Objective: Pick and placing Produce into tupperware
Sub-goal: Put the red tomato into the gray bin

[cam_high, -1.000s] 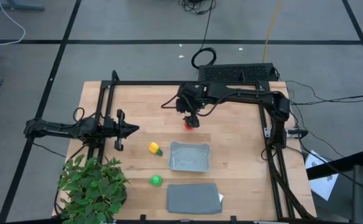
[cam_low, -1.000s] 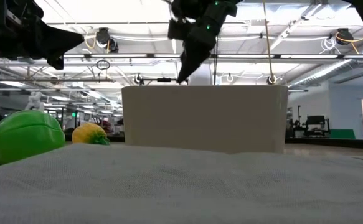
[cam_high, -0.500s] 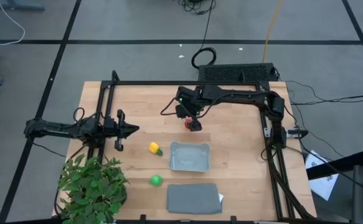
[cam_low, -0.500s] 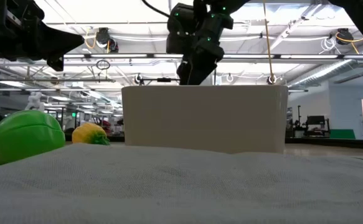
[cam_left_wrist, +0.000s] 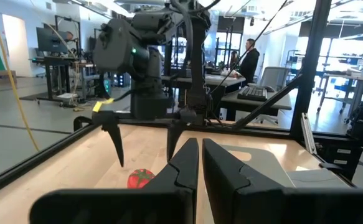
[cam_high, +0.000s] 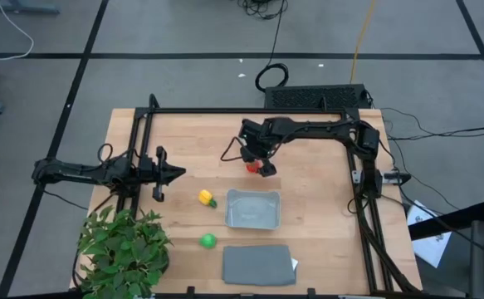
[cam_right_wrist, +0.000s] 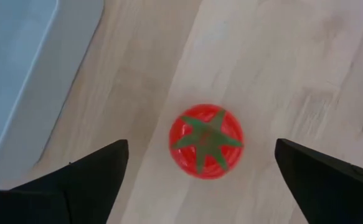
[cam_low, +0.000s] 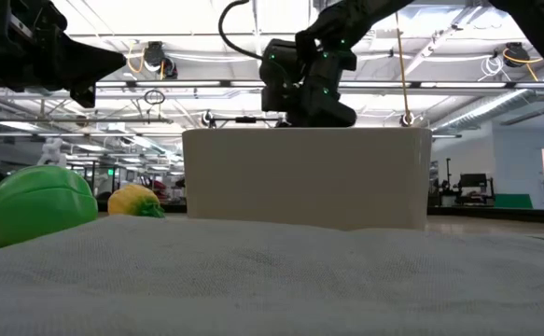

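Observation:
The round red piece (cam_right_wrist: 206, 140) with a green star top lies on the wood (cam_high: 252, 167), just beyond the tupperware's (cam_high: 253, 209) far rim. My right gripper (cam_right_wrist: 201, 144) hangs above it, open, one finger on each side and clear of it; the left wrist view shows the fingers (cam_left_wrist: 119, 143) above the red piece (cam_left_wrist: 141, 178). The yellow piece (cam_high: 206, 198) lies left of the tray, and the round green piece (cam_high: 207, 241) lies nearer the near edge. My left gripper (cam_left_wrist: 200, 163) waits, shut, at the table's left (cam_high: 175, 174).
A flat grey folded cloth lies near of the tray and fills the foreground of the low view. A leafy plant (cam_high: 125, 249) stands at the near left corner. A black frame (cam_high: 225, 110) edges the table. Bare wood lies between the left gripper and the red piece.
My right gripper has come down over the red piece, shifting slightly toward the table's right and near edges and turning at the wrist. In the low view its fingertips have sunk behind the tray's wall. The produce and the tray have stayed put.

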